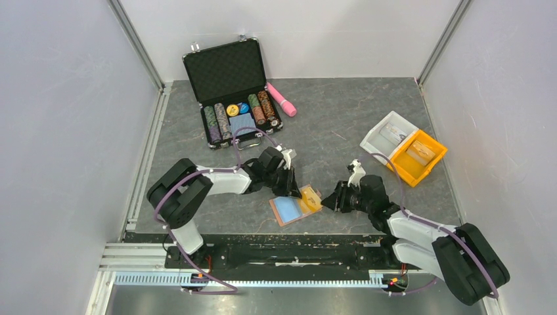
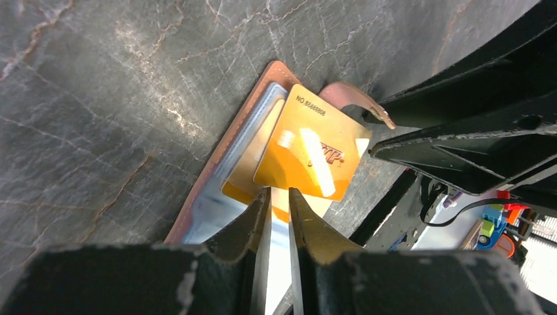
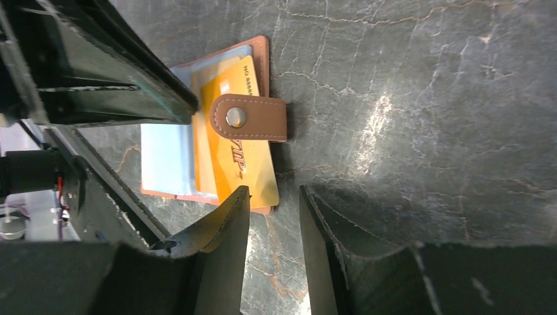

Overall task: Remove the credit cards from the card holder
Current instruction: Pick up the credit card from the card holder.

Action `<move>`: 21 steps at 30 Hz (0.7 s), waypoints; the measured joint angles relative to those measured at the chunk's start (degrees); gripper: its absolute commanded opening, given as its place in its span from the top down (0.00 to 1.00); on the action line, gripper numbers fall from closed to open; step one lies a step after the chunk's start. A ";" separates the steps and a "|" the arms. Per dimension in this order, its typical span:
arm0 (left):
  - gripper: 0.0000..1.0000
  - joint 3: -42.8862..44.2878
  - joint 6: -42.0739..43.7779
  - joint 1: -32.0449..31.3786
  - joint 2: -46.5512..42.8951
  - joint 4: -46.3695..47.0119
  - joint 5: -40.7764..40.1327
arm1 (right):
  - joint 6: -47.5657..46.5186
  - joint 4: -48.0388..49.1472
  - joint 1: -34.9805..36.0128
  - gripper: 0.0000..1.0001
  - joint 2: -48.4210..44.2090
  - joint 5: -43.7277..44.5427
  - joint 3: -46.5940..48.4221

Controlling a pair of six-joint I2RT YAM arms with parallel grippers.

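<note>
Lying between left hand, right hand: open card holder.

Lying open and flat, light blue pockets facing up: brown card holder. Sticking out askew on right-hand side: orange-yellow credit cards, overlapping. Curling up beside top card: closing tab.
</note>
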 measured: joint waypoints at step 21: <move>0.60 -2.43 -2.47 -0.28 1.95 6.93 2.54 | 8.31 12.66 -0.13 1.00 0.04 -2.32 -5.27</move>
